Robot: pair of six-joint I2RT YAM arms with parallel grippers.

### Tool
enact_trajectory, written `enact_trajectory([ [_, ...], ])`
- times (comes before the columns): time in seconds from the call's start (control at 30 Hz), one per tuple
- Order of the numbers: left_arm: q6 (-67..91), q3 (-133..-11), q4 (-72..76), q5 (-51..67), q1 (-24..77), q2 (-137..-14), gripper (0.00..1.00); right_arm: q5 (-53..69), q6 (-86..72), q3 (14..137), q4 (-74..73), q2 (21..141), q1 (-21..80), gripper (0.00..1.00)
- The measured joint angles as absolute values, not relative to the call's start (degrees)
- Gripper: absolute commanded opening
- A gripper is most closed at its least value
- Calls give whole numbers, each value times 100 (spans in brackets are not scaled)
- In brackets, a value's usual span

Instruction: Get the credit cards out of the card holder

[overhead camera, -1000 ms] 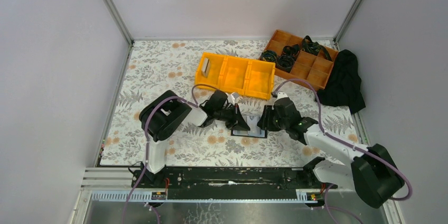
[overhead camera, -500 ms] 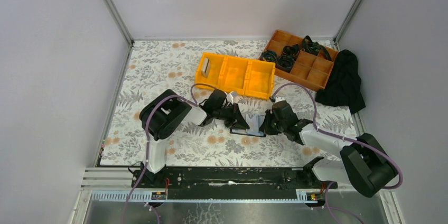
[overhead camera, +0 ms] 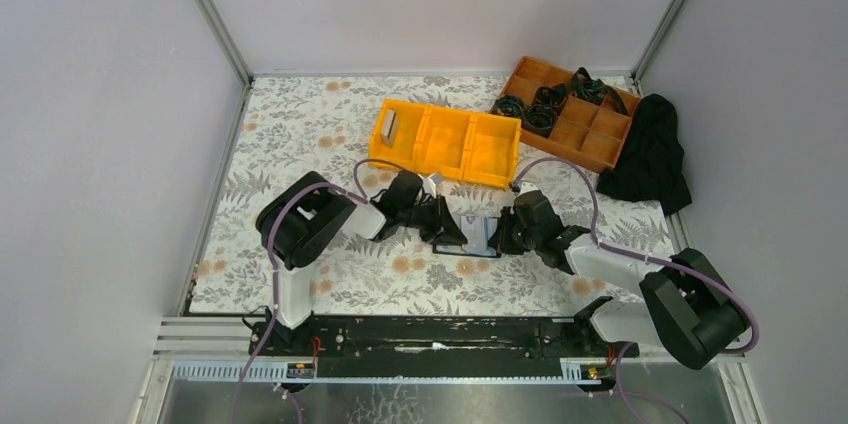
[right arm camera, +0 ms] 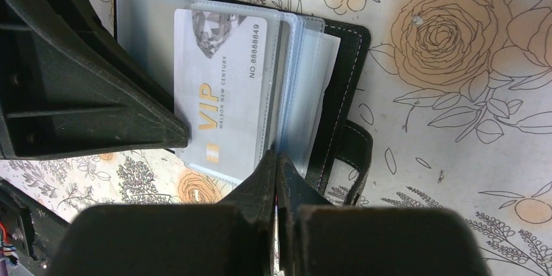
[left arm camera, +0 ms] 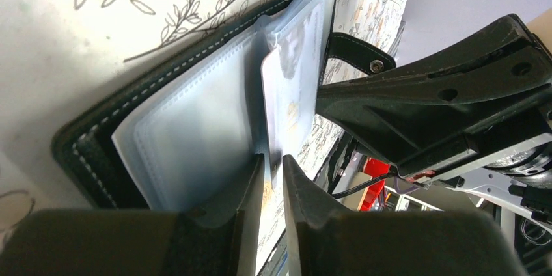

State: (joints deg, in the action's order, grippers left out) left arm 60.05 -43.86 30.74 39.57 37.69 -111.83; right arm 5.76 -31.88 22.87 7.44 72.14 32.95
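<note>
The black card holder [overhead camera: 470,247] [right arm camera: 342,74] [left arm camera: 84,152] lies open on the flowered table between both arms. A silver credit card [right arm camera: 221,94] [left arm camera: 293,94] marked VIP sits in its clear sleeves, its lower left corner poking out. My right gripper [right arm camera: 276,155] [overhead camera: 497,234] is shut on the edge of a clear sleeve beside the card. My left gripper [left arm camera: 273,159] [overhead camera: 455,234] stands slightly open, with the raised card edge in the narrow gap between its fingers. One left finger [right arm camera: 78,94] reaches the card's left edge.
A yellow three-compartment bin [overhead camera: 445,144] stands just behind the holder, a grey card [overhead camera: 388,124] upright in its left compartment. An orange wooden tray [overhead camera: 570,109] with black cable coils and a black cloth [overhead camera: 650,154] lie at the back right.
My right gripper came down at the holder and shut on a sleeve. My left gripper's jaws, shut a second ago, have parted a little.
</note>
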Motion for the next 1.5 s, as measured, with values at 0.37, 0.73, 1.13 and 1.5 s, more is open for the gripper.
enact_trajectory([
  [0.37, 5833, -4200, 2934, 3833, 3708, -10818, 32, 574, -3205, 2283, 775, 7227, 3295, 0],
  [0.73, 5813, -4136, 2912, 3811, 3704, -10820, 27, 574, -3232, 2272, 810, 7238, 3295, 0],
  [1.13, 6267, -4014, 3726, 4025, 3691, -11089, 27, 574, -3242, 2265, 825, 7238, 3295, 0],
  [1.5, 6501, -3892, 4080, 4097, 3691, -11179, 0, 576, -3247, 2263, 893, 7279, 3295, 0],
])
